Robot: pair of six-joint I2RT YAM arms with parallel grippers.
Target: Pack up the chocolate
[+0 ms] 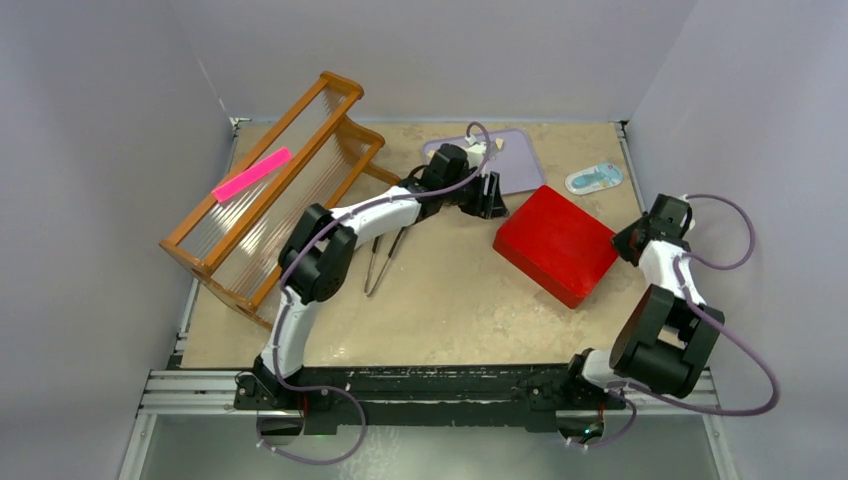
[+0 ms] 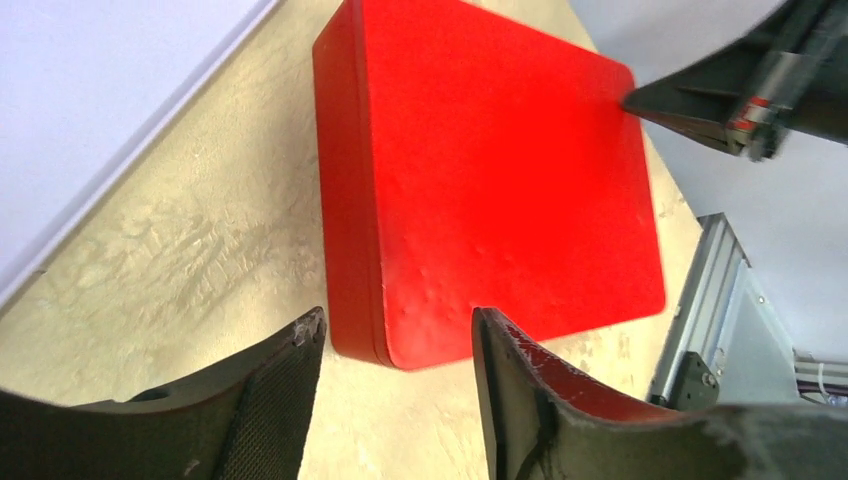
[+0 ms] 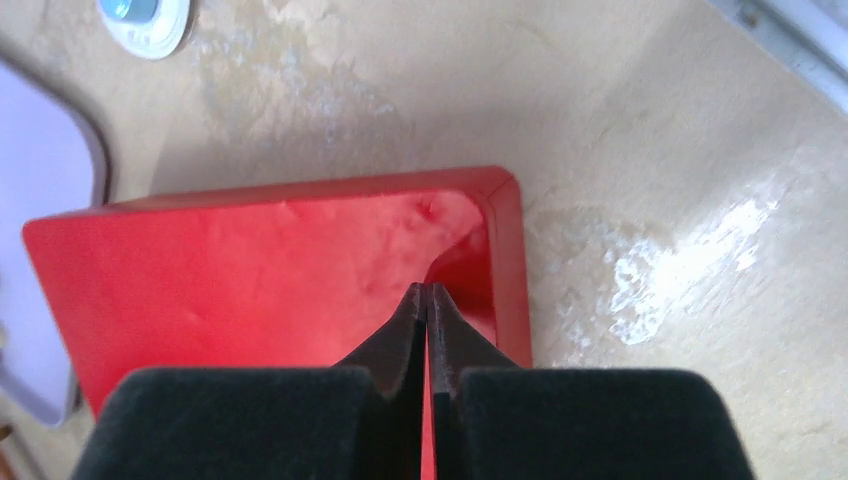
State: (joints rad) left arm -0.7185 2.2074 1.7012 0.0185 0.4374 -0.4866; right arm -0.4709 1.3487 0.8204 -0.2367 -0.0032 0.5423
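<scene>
Small pieces, likely the chocolate, show on the tray at the back. A closed red box (image 1: 555, 243) lies right of the table's middle, its flat red lid (image 2: 500, 170) on top. My left gripper (image 1: 490, 205) hovers just off the box's left corner. In the left wrist view it (image 2: 398, 320) is open, with only table and the box corner between its fingers. My right gripper (image 1: 628, 240) sits at the box's right side. It (image 3: 427, 290) is shut and empty, its tips over the lid (image 3: 250, 270) near a corner. Whether they touch the lid I cannot tell.
A wooden rack (image 1: 270, 190) carrying a pink strip (image 1: 250, 173) stands at the left. Metal tweezers (image 1: 385, 258) lie beside the left arm. A lavender tray (image 1: 515, 160) sits at the back, and a small blue and white item (image 1: 594, 178) lies at the back right.
</scene>
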